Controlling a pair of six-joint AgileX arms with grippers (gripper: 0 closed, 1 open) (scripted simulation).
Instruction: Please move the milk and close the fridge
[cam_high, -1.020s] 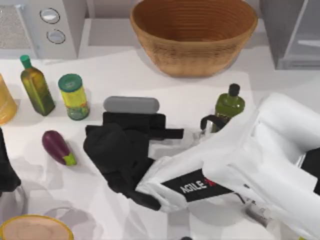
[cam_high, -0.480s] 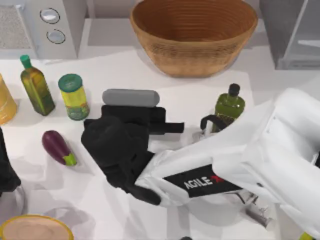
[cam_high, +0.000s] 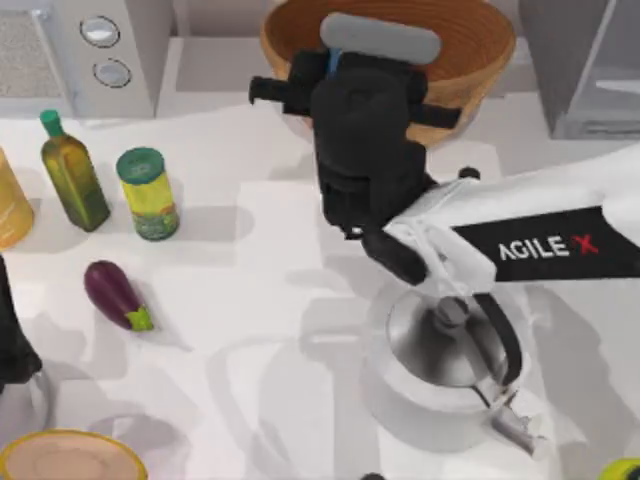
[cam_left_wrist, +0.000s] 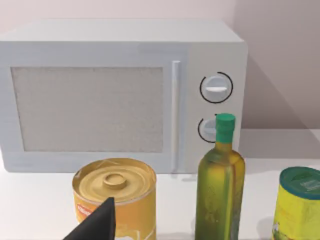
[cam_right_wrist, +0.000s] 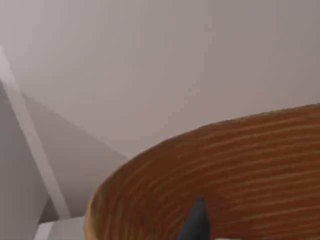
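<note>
My right gripper (cam_high: 358, 68) hangs over the brown wicker basket (cam_high: 470, 60) at the back of the table. A thin strip of blue, the milk (cam_high: 333, 62), shows at the gripper under its grey bar, and the gripper looks shut on it; the arm hides the remainder of the carton. The right wrist view looks into the basket (cam_right_wrist: 240, 165) with one dark fingertip (cam_right_wrist: 197, 222) low in the picture. The grey fridge (cam_high: 555, 60) stands at the back right with its door open. My left arm (cam_high: 12, 345) is parked at the left edge.
A microwave (cam_high: 90, 50) stands back left, with an olive oil bottle (cam_high: 70, 170), a green-lidded yellow jar (cam_high: 147, 193) and an orange can (cam_left_wrist: 115, 197) in front of it. An eggplant (cam_high: 117, 295) lies at left. A metal kettle (cam_high: 450, 360) sits front right.
My right arm has swung from the table's middle up and back to the basket. The kettle it was covering is now uncovered. The left arm has not moved.
</note>
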